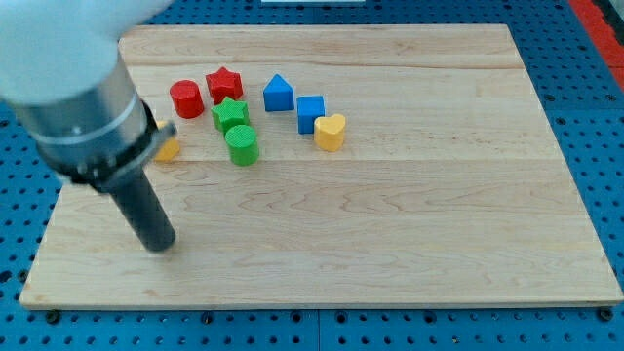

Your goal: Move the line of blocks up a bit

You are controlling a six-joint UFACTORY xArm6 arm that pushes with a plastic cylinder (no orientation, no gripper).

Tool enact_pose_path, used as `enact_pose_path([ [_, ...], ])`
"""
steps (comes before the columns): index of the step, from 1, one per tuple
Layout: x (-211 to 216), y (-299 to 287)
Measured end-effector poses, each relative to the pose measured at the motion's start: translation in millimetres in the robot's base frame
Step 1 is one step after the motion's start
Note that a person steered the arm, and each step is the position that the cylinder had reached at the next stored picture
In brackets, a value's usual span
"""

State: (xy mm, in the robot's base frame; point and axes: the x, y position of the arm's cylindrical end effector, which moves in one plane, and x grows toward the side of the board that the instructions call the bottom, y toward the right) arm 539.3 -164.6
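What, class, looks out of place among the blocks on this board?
One yellow block sits apart at the view's left, half hidden behind the arm, away from the cluster around the green cylinder. My tip rests below it, touching nothing.

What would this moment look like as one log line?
tip: below-left of blocks, touching none | yellow block: partly hidden by arm | green cylinder: untouched
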Motion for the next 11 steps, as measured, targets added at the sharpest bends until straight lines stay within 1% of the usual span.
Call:
enact_pose_path([
  [1,-33.9,-4.7],
  [2,-35.0,95.6],
  [3,-62.7,81.8],
  [4,-108.3,86.3],
  [5,-132.3,81.1],
  [6,-147.1,89.0],
  [7,-164.9,47.8],
  [8,-187.4,38.5],
  [10,-212.1,29.3],
  [11,-219.0,-15.2],
])
